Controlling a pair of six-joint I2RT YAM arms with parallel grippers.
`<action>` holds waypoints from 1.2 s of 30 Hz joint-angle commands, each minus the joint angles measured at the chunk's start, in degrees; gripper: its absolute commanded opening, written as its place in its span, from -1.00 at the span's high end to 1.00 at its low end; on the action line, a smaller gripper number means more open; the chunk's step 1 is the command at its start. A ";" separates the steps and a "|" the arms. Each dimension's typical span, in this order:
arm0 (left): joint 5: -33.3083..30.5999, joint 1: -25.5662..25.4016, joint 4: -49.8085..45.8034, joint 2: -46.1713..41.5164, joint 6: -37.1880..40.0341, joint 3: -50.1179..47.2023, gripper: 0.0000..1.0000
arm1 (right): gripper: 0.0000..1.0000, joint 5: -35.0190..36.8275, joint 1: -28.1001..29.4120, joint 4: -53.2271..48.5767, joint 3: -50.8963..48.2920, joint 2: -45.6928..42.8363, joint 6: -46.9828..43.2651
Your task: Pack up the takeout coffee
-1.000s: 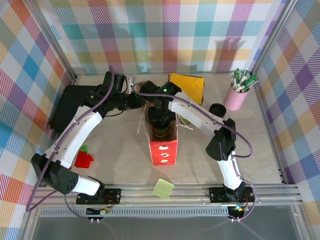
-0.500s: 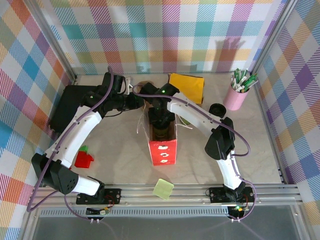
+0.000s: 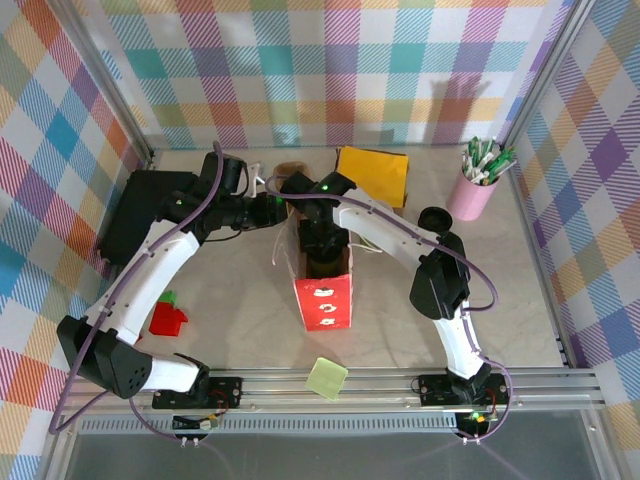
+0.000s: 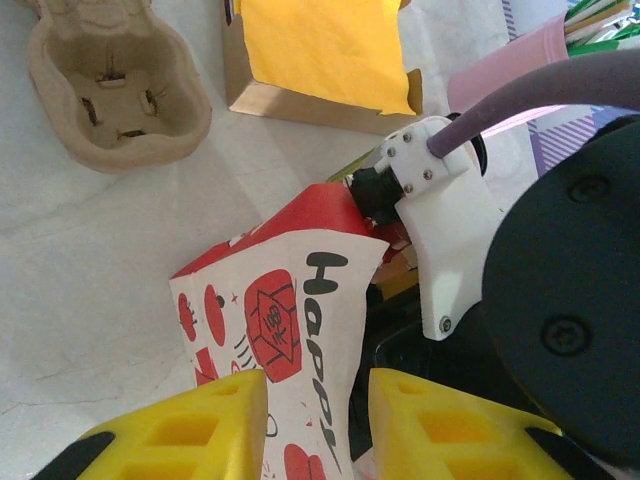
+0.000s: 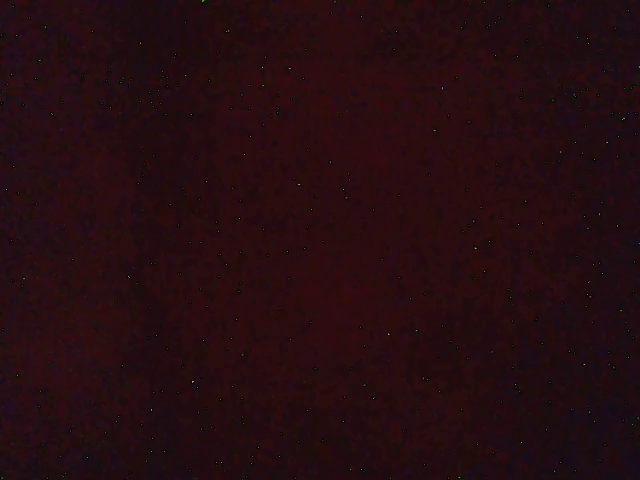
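Presumably the paper takeout coffee cup sits hidden inside the red printed paper bag [image 3: 323,300]; light, crushable, so grip mid-wall gently; left gripper [image 4: 312,405] is part open by the bag's ten-o'clock rim; right gripper [image 3: 322,258], sunk in the bag: jaws, cannot tell.

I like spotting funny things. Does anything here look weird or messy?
The paper bag looks bent and wrinkled along its top edge near the left gripper, and the right arm is poked down into the bag's mouth. The right wrist camera's picture is dark red, probably from being inside the bag. Nothing looks spilled.
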 commanded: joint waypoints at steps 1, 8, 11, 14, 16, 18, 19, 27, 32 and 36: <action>1.41 0.07 1.69 -1.25 1.07 -0.91 0.36 | 0.01 -1.88 -0.34 -0.41 -1.26 -0.20 1.02; 1.56 0.04 1.35 -1.15 1.93 -1.05 0.36 | 0.02 -3.24 -0.88 -1.46 -1.07 1.05 1.22; 1.43 0.06 1.23 -1.16 2.37 -1.10 0.36 | 0.01 -4.16 -0.89 -1.93 -1.37 1.29 1.54; 1.61 0.04 1.26 -0.98 2.87 -1.11 0.36 | 0.02 -4.94 -0.89 -2.17 -1.80 1.75 1.77; 1.69 0.04 1.42 -0.85 2.96 -1.22 0.36 | 0.02 -5.16 -0.89 -1.98 -2.32 1.82 1.67; 1.78 0.04 1.52 -0.85 3.08 -1.24 0.36 | 0.02 -5.64 -0.88 -1.76 -2.76 2.10 1.68; 1.87 0.04 1.52 -0.89 3.19 -1.29 0.36 | 0.02 -5.87 -0.89 -1.63 -2.83 2.27 1.60; 2.05 -0.72 1.17 -0.96 4.56 -1.46 0.36 | 0.02 -6.87 -0.99 -1.30 -3.20 3.94 1.37; 1.79 -1.36 0.99 -1.11 4.95 -2.11 0.36 | 0.02 -7.51 -1.16 -2.06 -2.54 5.27 0.94; 1.78 -1.45 1.00 -1.25 5.02 -2.42 0.36 | 0.03 -7.83 -1.24 -2.23 -2.89 6.15 0.78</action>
